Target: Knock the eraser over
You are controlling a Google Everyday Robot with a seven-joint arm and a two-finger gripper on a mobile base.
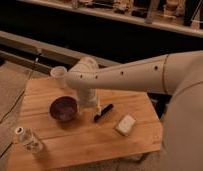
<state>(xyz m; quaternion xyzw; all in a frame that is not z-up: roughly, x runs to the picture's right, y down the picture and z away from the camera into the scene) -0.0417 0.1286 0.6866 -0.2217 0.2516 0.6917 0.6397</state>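
Observation:
The eraser [103,112] is a slim black bar on the wooden table [85,142], near its middle, angled from lower left to upper right. My gripper [92,109] hangs from the white arm, over the table just left of the eraser and close to its lower end. I cannot tell whether it touches the eraser.
A dark purple bowl [63,108] sits just left of the gripper. A white cup [59,76] stands at the back left. A pale sponge-like block [126,125] lies right of the eraser. A small bottle [29,140] stands at the front left corner.

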